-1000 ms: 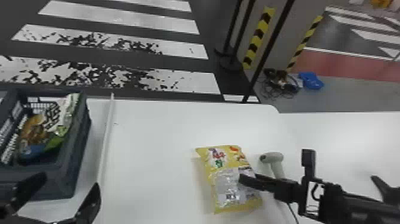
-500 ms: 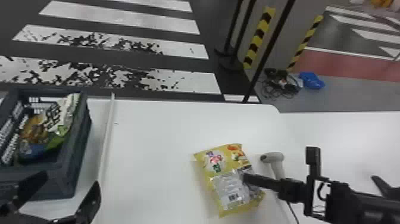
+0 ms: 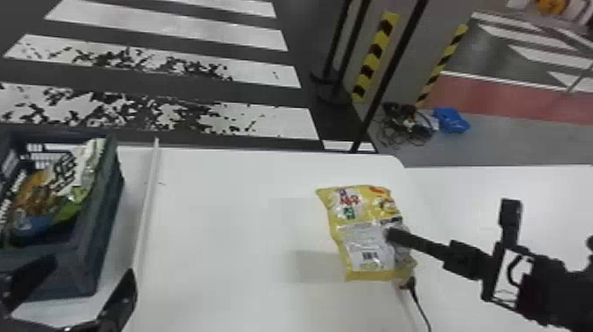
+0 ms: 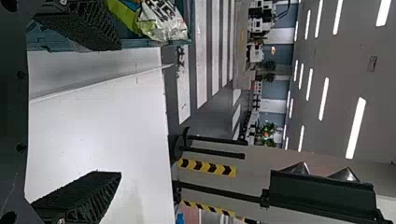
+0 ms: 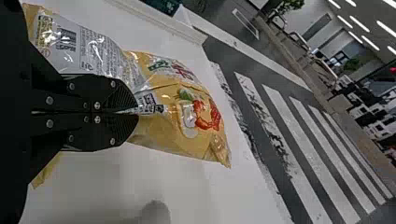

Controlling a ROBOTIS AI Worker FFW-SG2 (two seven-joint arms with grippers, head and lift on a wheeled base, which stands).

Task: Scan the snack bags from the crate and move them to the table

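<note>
The scanning step seems to be in hand: the right tool (image 5: 137, 112) is closed on the yellow snack bag (image 3: 353, 220), which sits over the right part of the surface (image 3: 229, 229), apparently raised, with a soft shadow to its left. A dark cable (image 3: 421, 304) by its near edge may belong to a scanner. The next move likely calls for carrying the bag to the right, away from the reader, then lowering it and letting go. The left tool (image 4: 119, 109) is spread wide beside the crate (image 3: 99, 247) at the left, where a green-and-white bag (image 3: 70, 176) lies among packaging still to be handled. As for print, the yellow bag bears a pale panel of dense small text around the barcode, with red, green and purple lettering and a food picture towards its far end; bold dark characters mark the green-and-white bag.
</note>
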